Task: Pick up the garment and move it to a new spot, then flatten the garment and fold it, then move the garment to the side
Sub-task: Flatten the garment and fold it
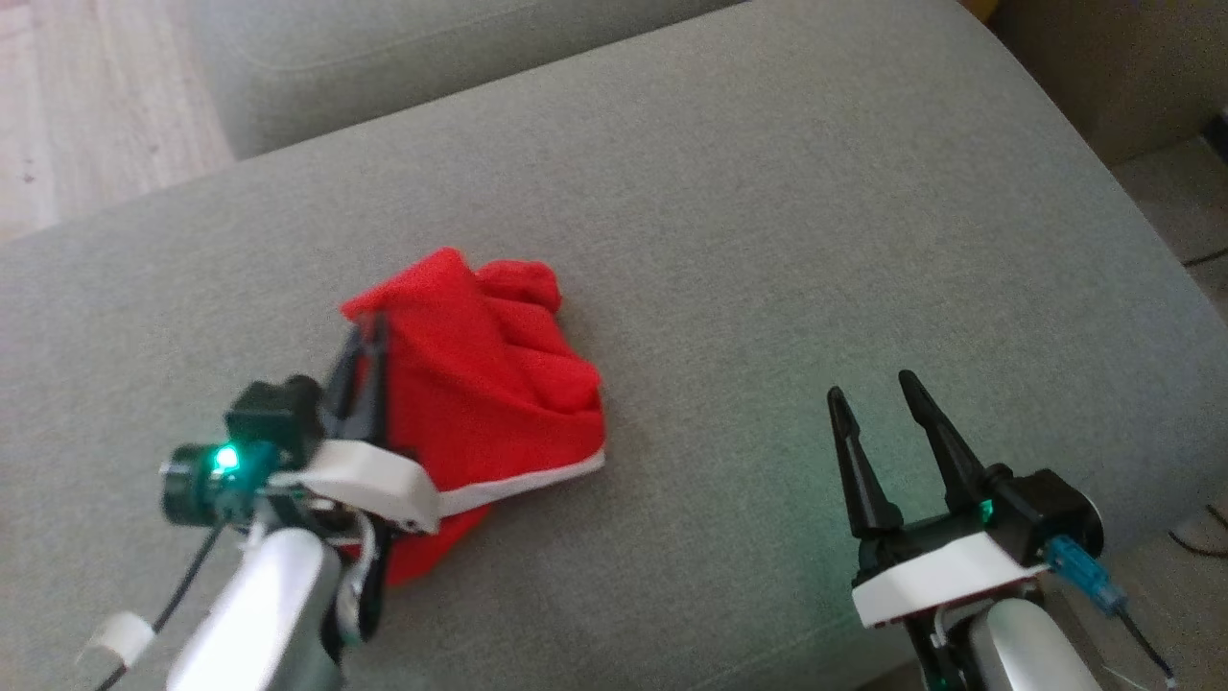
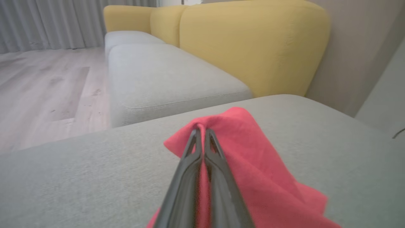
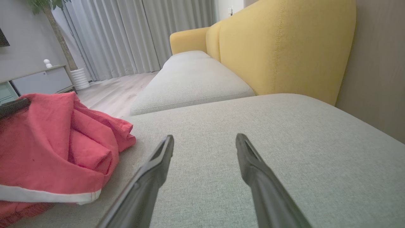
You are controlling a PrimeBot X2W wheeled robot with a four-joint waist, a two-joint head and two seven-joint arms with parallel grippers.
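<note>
Currently: step one, the pick-up. Left claw (image 1: pixel 367 336) is pinched tight on a raised fold of the red garment (image 1: pixel 489 384), which sits bunched on the grey sofa cushion (image 1: pixel 767 240), left of centre, white-trimmed hem (image 1: pixel 537 480) resting on the fabric. Right claw (image 1: pixel 871 389) stands wide apart, empty, well to the garment's right. Judgement: grasp made, lift not yet done. Next move calls for raising the fold clear and carrying it to bare cushion; the thin pinch may slip.
</note>
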